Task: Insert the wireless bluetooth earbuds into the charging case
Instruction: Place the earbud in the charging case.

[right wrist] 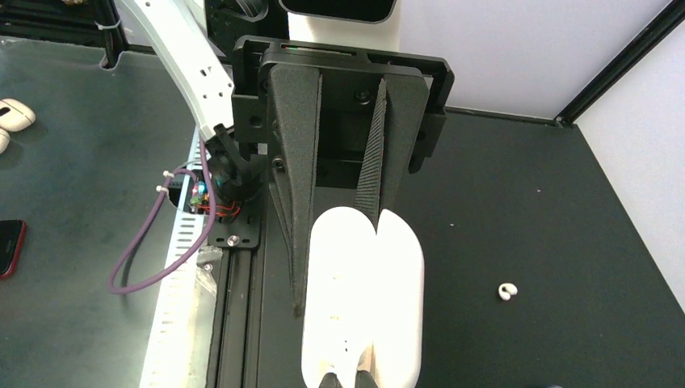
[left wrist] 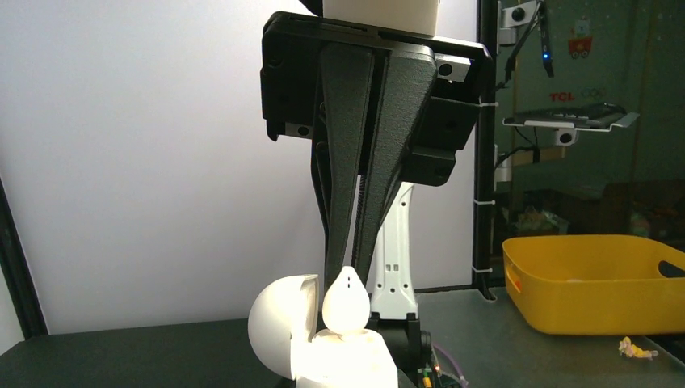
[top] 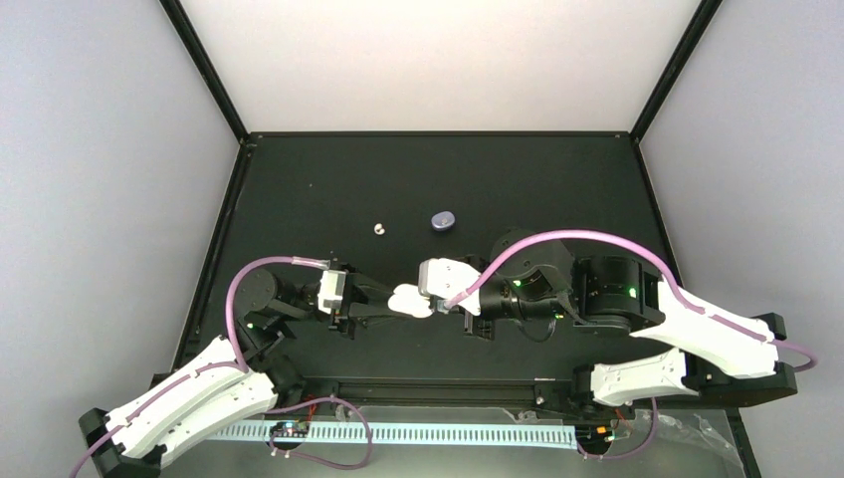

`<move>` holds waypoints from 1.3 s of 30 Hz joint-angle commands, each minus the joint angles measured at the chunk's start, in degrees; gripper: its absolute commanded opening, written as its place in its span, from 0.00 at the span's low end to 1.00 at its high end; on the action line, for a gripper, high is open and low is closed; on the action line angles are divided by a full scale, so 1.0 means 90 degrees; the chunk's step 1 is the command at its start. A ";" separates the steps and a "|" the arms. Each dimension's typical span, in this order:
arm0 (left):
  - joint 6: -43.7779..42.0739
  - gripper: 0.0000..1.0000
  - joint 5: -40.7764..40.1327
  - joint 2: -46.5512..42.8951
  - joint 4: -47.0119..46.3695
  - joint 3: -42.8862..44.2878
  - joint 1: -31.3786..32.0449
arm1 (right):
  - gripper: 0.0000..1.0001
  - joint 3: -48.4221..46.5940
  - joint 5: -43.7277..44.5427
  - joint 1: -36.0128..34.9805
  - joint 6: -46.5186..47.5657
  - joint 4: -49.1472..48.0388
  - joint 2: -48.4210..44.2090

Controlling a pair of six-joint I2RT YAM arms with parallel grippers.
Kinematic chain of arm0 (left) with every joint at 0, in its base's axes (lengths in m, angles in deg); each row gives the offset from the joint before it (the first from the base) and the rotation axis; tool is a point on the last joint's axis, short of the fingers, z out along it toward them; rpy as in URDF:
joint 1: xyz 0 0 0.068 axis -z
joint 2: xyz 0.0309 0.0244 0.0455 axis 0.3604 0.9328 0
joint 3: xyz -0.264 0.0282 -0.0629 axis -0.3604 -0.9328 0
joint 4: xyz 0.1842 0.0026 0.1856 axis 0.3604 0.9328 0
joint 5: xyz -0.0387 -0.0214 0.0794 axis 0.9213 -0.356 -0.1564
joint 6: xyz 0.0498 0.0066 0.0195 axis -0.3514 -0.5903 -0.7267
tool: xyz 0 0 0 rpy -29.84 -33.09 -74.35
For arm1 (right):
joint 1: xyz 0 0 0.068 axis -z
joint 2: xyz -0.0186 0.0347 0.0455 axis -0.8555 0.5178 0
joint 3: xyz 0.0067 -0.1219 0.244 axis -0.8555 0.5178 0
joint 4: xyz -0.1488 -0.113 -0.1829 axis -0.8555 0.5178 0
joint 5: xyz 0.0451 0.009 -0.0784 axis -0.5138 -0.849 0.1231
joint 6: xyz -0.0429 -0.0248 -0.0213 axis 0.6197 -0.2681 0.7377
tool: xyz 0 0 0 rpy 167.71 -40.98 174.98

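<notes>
The left end effector (left wrist: 346,276) is pinched narrow on a white, teardrop-shaped earbud (left wrist: 346,303). The earbud points up, at the mouth of the open white charging case (left wrist: 347,361). The case's domed lid (left wrist: 279,323) leans back on the left of that view.

The right end effector (top: 430,295) meets the case from the other side, jaws apart. One of its fingers (right wrist: 295,202) runs down the case's flank and the toothed one vanishes behind it. Whether it clamps the case cannot be told.

The case is in the air, well back from the rail (right wrist: 241,267) at the near edge of the desk (top: 328,189), and the side walls stand well away from both end effectors. Farther back a loose white earbud (top: 379,228), a tiny curl, lies apart from a purple oval case (top: 443,220).

Only the right wrist view shows the white case as two glossy rounded lobes side by side. Only the left wrist view shows a yellow bin (left wrist: 598,283) beyond the desk.
</notes>
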 commanded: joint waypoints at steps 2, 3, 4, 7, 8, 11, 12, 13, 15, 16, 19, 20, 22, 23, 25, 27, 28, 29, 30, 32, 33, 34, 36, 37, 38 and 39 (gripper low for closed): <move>-0.0066 0.02 -0.0069 -0.0047 -0.0236 0.0131 0.0034 | 0.01 0.0149 0.0140 -0.0041 -0.0013 -0.0160 -0.0105; -0.0066 0.02 -0.0074 -0.0049 -0.0236 0.0132 0.0034 | 0.01 0.0170 0.0138 -0.0049 -0.0011 -0.0169 -0.0105; -0.0066 0.02 -0.0073 -0.0044 -0.0236 0.0132 0.0034 | 0.01 0.0179 0.0142 -0.0045 -0.0015 -0.0184 -0.0098; -0.0066 0.02 -0.0072 -0.0013 -0.0241 0.0137 0.0033 | 0.01 0.0215 0.0144 -0.0050 -0.0025 -0.0262 -0.0116; -0.0066 0.02 -0.0074 -0.0011 -0.0237 0.0141 0.0036 | 0.01 0.0220 0.0139 -0.0045 -0.0018 -0.0285 -0.0121; -0.0066 0.02 -0.0074 0.0017 -0.0236 0.0147 0.0034 | 0.01 0.0211 0.0126 -0.0050 -0.0025 -0.0327 -0.0123; -0.0066 0.01 -0.0074 0.0015 -0.0236 0.0151 0.0036 | 0.01 0.0211 0.0123 -0.0050 -0.0025 -0.0336 -0.0123; -0.0066 0.01 -0.0080 0.0023 -0.0237 0.0157 0.0034 | 0.01 0.0211 0.0118 -0.0045 -0.0022 -0.0337 -0.0126; -0.0061 0.02 -0.0082 0.0027 -0.0245 0.0161 0.0035 | 0.01 0.0216 0.0134 -0.0050 -0.0027 -0.0359 -0.0132; -0.0057 0.02 -0.0087 0.0029 -0.0251 0.0161 0.0034 | 0.01 0.0227 0.0123 -0.0050 -0.0043 -0.0371 -0.0145; -0.0058 0.02 -0.0099 0.0045 -0.0246 0.0170 0.0035 | 0.01 0.0267 0.0073 -0.0050 -0.0064 -0.0414 -0.0160; -0.0057 0.01 -0.0102 0.0039 -0.0246 0.0176 0.0034 | 0.01 0.0276 0.0062 -0.0050 -0.0064 -0.0425 -0.0164; -0.0047 0.01 -0.0110 0.0039 -0.0269 0.0181 0.0034 | 0.01 0.0314 0.0075 -0.0049 -0.0069 -0.0433 -0.0164; -0.0038 0.02 -0.0120 0.0041 -0.0288 0.0181 0.0037 | 0.01 0.0336 0.0074 -0.0050 -0.0073 -0.0440 -0.0159; 0.0010 0.02 -0.0164 0.0031 -0.0334 0.0181 0.0033 | 0.01 0.0365 0.0079 -0.0046 -0.0087 -0.0435 -0.0159; 0.0086 0.02 -0.0202 0.0051 -0.0392 0.0172 0.0038 | 0.01 0.0392 0.0106 -0.0050 -0.0093 -0.0441 -0.0155; 0.0136 0.01 -0.0209 0.0049 -0.0423 0.0169 0.0034 | 0.01 0.0412 0.0120 -0.0049 -0.0094 -0.0445 -0.0154; 0.0159 0.01 -0.0224 0.0057 -0.0439 0.0171 0.0034 | 0.01 0.0420 0.0125 -0.0050 -0.0094 -0.0440 -0.0151; 0.0181 0.02 -0.0222 0.0069 -0.0454 0.0169 0.0038 | 0.01 0.0425 0.0135 -0.0046 -0.0094 -0.0431 -0.0147; 0.0207 0.01 -0.0237 0.0076 -0.0491 0.0166 0.0039 | 0.01 0.0426 0.0152 -0.0050 -0.0086 -0.0413 -0.0116; 0.0222 0.01 -0.0250 0.0077 -0.0511 0.0171 0.0035 | 0.01 0.0417 0.0160 -0.0050 -0.0094 -0.0403 -0.0110; 0.0237 0.01 -0.0271 0.0078 -0.0530 0.0171 0.0037 | 0.01 0.0416 0.0171 -0.0041 -0.0091 -0.0402 -0.0097; 0.0293 0.02 -0.0311 0.0079 -0.0583 0.0164 0.0034 | 0.01 0.0428 0.0212 -0.0042 -0.0098 -0.0392 -0.0083; 0.0318 0.02 -0.0349 0.0088 -0.0640 0.0154 0.0034 | 0.01 0.0438 0.0243 -0.0049 -0.0103 -0.0399 -0.0077; 0.0348 0.02 -0.0377 0.0095 -0.0724 0.0144 0.0034 | 0.01 0.0436 0.0276 -0.0050 -0.0111 -0.0409 -0.0075; 0.0387 0.02 -0.0409 0.0111 -0.0784 0.0135 0.0034 | 0.01 0.0449 0.0313 -0.0049 -0.0113 -0.0427 -0.0071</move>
